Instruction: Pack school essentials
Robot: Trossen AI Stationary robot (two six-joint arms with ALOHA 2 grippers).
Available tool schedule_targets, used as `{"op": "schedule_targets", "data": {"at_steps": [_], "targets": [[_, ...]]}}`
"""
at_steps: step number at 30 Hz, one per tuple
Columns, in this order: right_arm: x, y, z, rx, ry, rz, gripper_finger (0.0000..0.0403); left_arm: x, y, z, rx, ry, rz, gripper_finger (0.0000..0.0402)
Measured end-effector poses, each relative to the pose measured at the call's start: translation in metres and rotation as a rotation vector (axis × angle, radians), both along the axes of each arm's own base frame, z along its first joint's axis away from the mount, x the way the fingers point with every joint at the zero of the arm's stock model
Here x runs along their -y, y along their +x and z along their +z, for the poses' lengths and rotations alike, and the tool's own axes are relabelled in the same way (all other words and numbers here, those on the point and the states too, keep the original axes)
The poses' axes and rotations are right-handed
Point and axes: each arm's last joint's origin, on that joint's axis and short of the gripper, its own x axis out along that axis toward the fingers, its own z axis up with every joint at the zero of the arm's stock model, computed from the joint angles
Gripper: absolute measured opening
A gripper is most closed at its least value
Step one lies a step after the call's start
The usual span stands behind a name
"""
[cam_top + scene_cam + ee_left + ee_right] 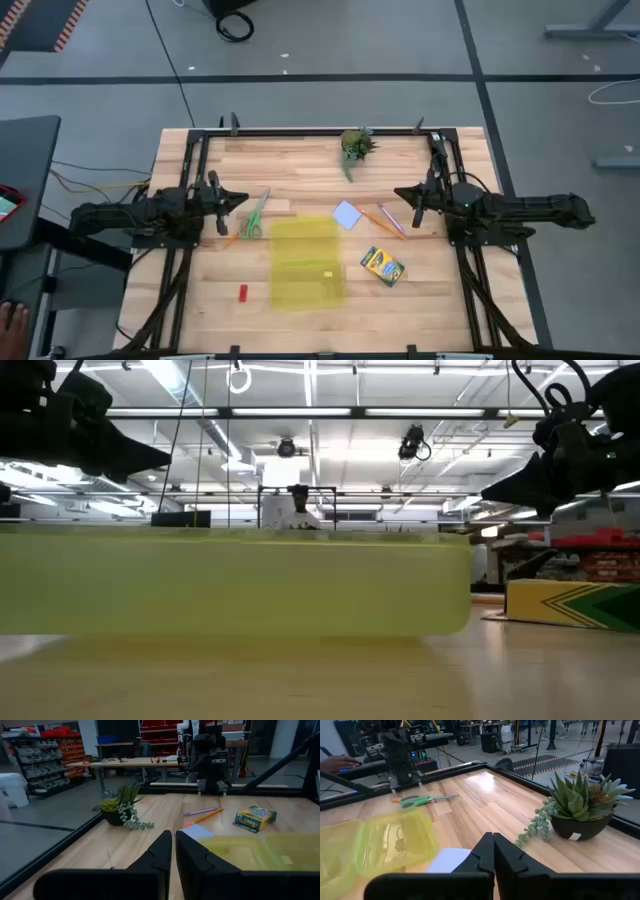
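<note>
The green-handled scissors (253,217) lie flat near the table's left side, just right of my left gripper (238,197), which is shut and held above the wood. My right gripper (403,193) is shut too and hovers beside the thin pencils (385,220). The pale blue note pad (346,215) lies between the pencils and the open yellow case (305,260). The crayon box (382,266) lies right of the case, and the red block (242,292) left of it. In the wrist views both grippers (173,851) (493,846) touch nothing.
A small potted plant (355,145) stands near the table's far edge. A black frame (300,131) runs around the table top. A person's hand (10,320) shows off the table's near left corner. Bare wood lies between the plant and the stationery.
</note>
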Motion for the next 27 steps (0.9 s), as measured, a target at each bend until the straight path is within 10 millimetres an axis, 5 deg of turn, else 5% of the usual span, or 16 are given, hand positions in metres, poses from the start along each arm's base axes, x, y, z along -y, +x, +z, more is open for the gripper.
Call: {"op": "schedule_targets", "data": {"at_steps": [27], "targets": [[0.0,0.0,0.0001,0.0,0.0,0.0,0.0008,0.0,0.0,0.0,0.0,0.0,0.0,0.0036]]}}
